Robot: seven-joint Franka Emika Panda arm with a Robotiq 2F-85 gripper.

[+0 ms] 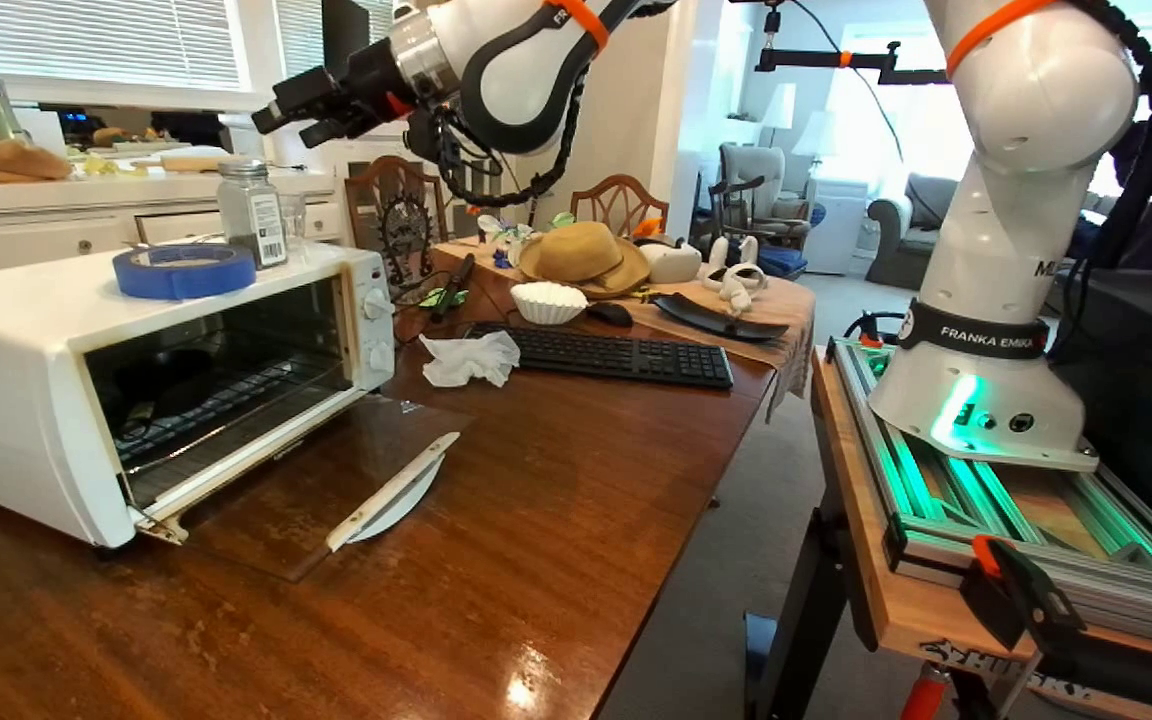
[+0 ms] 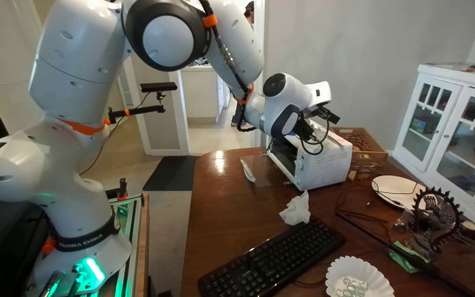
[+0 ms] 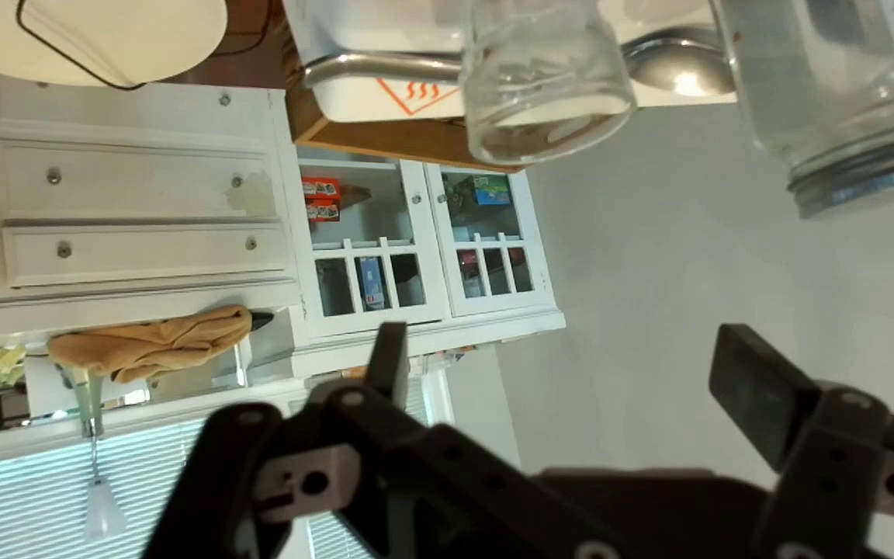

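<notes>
on a wooden table (image 1: 546, 480), a white toaster oven (image 1: 1, 370) bears a lidded glass jar (image 1: 248, 215); the gripper (image 3: 571, 374) hangs nearby, jaws spread.

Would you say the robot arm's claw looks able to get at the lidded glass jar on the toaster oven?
Probably yes: the claw is open and empty, higher than the lidded glass jar, whose metal lid nothing covers, though the drinking glass close by may crowd the approach.
</notes>
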